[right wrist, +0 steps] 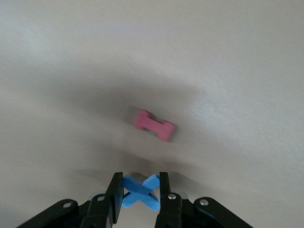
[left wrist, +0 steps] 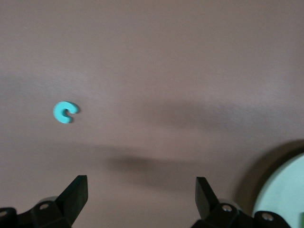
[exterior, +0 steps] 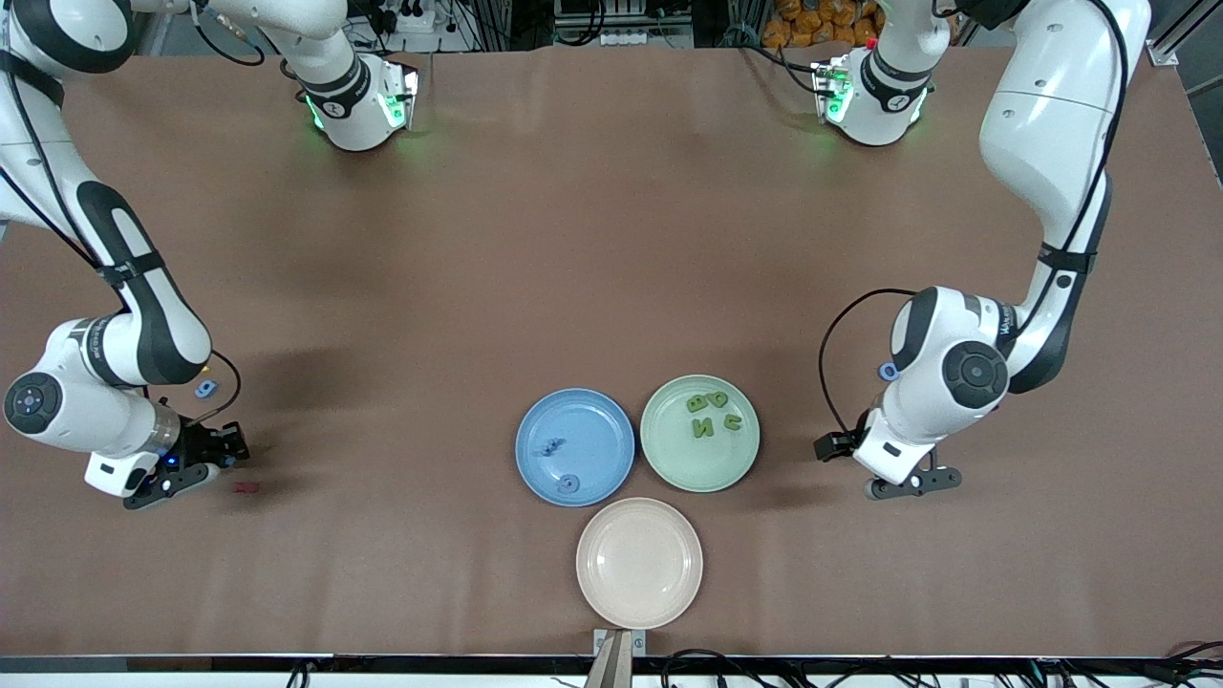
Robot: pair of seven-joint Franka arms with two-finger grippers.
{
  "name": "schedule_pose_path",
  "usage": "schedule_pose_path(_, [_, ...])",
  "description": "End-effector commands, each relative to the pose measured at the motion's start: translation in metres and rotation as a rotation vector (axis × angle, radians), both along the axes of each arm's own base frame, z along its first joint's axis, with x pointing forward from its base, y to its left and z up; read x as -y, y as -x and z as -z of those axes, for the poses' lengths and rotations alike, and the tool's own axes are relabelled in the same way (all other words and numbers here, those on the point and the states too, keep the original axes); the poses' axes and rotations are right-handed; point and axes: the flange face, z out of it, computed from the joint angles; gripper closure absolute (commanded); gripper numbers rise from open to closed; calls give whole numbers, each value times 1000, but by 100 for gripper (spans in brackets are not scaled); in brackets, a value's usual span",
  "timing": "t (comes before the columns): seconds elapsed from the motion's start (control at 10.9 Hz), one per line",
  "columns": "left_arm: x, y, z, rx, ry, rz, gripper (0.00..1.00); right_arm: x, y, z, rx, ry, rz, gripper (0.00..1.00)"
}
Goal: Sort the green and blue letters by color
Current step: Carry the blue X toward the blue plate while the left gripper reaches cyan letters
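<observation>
- Robot lab, not a home.
- Two white arms [exterior: 1041, 191] bolted along one edge of a brown-covered desk [exterior: 611, 239], bases lit green.
- Cable bundles [exterior: 860, 669] run along the desk's front edge.
- Metal framing [exterior: 1180, 38] and power strips [exterior: 611, 33] past the bases.

Three plates [exterior: 639, 564] — five blue letters [exterior: 205, 389]

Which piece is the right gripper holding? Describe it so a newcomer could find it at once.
Start at the right arm's end of the table, where the right gripper sits low over the brown table. Clamped between its fingers is a blue X-shaped letter. The dark red letter on the table beside it is free, and the blue letter near that arm is loop-shaped, not crossed.
</observation>
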Motion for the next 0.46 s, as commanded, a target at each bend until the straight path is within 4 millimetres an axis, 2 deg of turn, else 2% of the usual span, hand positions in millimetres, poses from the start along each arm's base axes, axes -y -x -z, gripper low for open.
schedule_pose_path(0.0, [-30,1,-25,28,-86,44,0,-37,-7,-25,-7,-37,72,100])
schedule_pose_path(0.18, [-57,0,-32,36,-127,41,0,-73,-11,-28,-12,-50,132,100])
schedule_pose_path(0.37, [-62,7,-31,13,-136,46,0,-112,-12,-35,-29,-72,211,100])
